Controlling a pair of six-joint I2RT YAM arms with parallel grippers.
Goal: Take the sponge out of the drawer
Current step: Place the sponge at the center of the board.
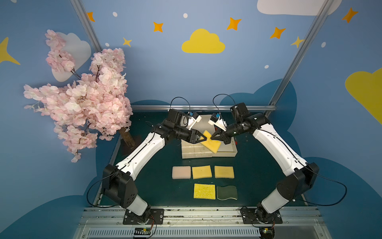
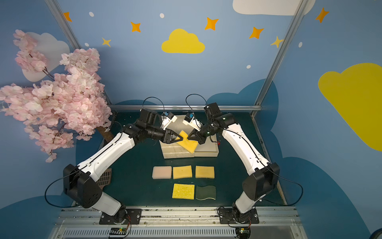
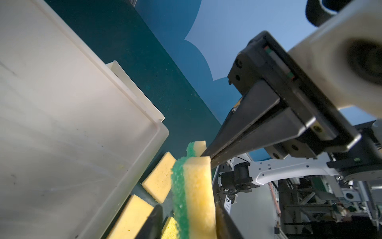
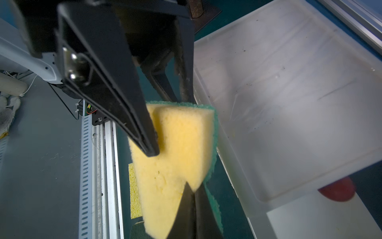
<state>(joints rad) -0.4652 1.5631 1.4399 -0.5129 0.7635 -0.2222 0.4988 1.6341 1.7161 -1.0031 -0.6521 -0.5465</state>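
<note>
Handover stage: right pincer clamps the sponge, left pincer open around it, above the drawer; right release judged next.

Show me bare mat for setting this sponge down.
Free: the front-row gap left of the coarse yellow sponge, in front of the pink sponge; also mat between the green sponge and the right arm. Crowded: around the held sponge over the drawer.

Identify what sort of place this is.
Likely a staged robot test cell, not a home: aluminium frame, painted cloud-and-star backdrop, arms bolted to a rail, fake blossom tree as decor.
</note>
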